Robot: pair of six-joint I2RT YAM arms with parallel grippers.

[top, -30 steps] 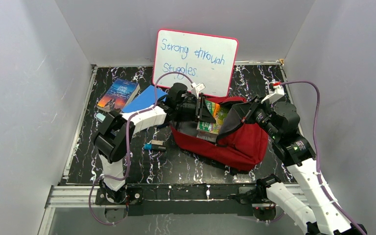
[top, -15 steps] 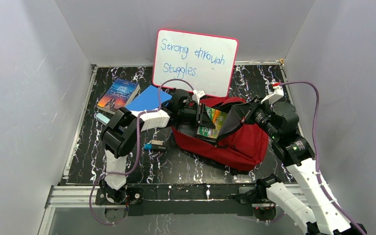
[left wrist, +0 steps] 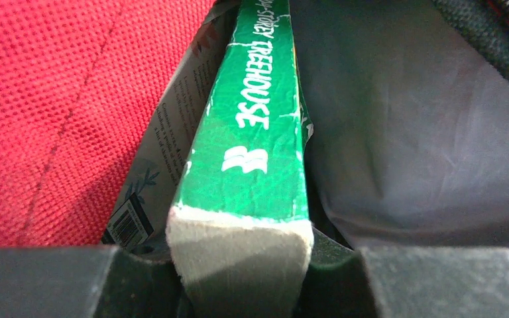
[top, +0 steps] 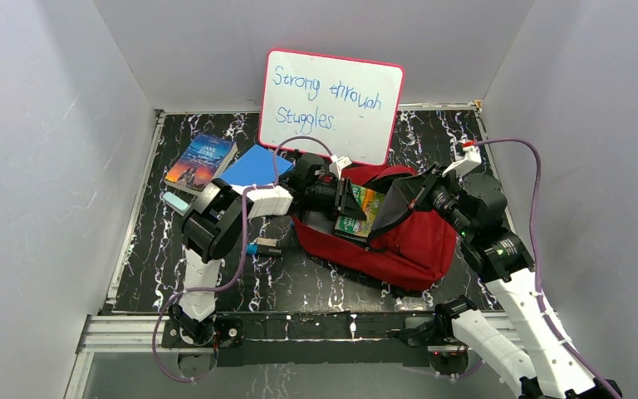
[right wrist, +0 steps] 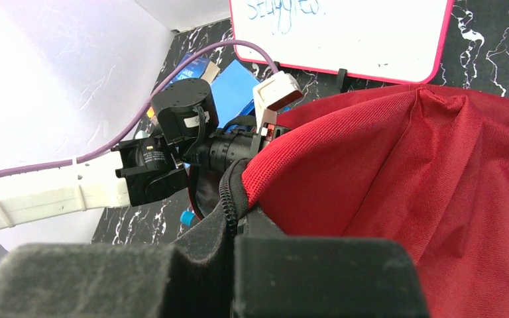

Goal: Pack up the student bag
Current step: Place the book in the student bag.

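Your left gripper (left wrist: 238, 278) clamps the green book (left wrist: 258, 152) half into the bag (top: 411, 245), right gripper (right wrist: 233, 265) pinching its rim (right wrist: 228, 192); two books (top: 201, 160), upper left, seemingly wait.

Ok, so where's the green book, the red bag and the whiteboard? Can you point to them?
green book (left wrist: 255, 132): left wrist view, on its green spine.
red bag (top: 419, 241): top view, on its red outer fabric.
whiteboard (top: 336, 100): top view, on the white writing face.
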